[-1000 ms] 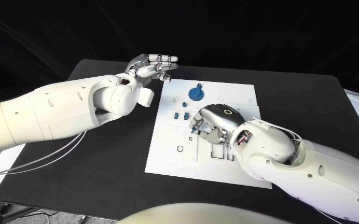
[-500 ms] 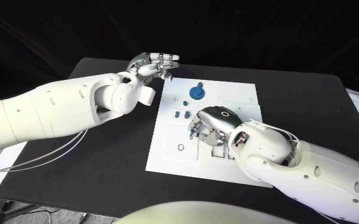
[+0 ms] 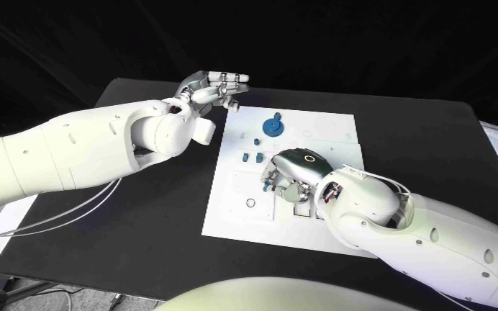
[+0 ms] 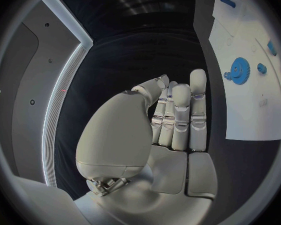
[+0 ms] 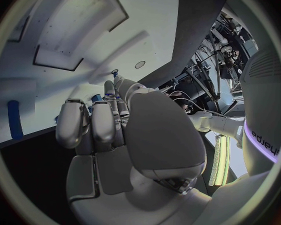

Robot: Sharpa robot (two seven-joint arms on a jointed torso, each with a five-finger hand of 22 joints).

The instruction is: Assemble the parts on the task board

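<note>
The white task board [image 3: 237, 219] lies mid-table. A blue gear [image 3: 273, 127] [image 4: 239, 70] stands near its far edge, with small blue pegs [image 3: 247, 158] closer in and a black ring [image 3: 250, 203] at the board's left. My right hand [image 3: 293, 171] [image 5: 109, 130] is down on the board's middle, fingers curled. Its fingertips close round a small blue part [image 5: 97, 98] [image 3: 268, 181]. Another blue peg [image 5: 14, 119] lies flat beside it. My left hand [image 3: 215, 89] [image 4: 165, 120] hovers off the board's far left corner, fingers together and thumb folded in, with nothing seen in it.
Rectangular slots [image 3: 303, 212] are cut in the board just beside my right wrist. The black table [image 3: 124, 181] spreads bare on the left of the board and my right forearm [image 3: 415, 232] covers the near right corner.
My right hand has edged slightly left over the board's middle, fingers staying down at the small parts. The left hand hovers in nearly the same place.
</note>
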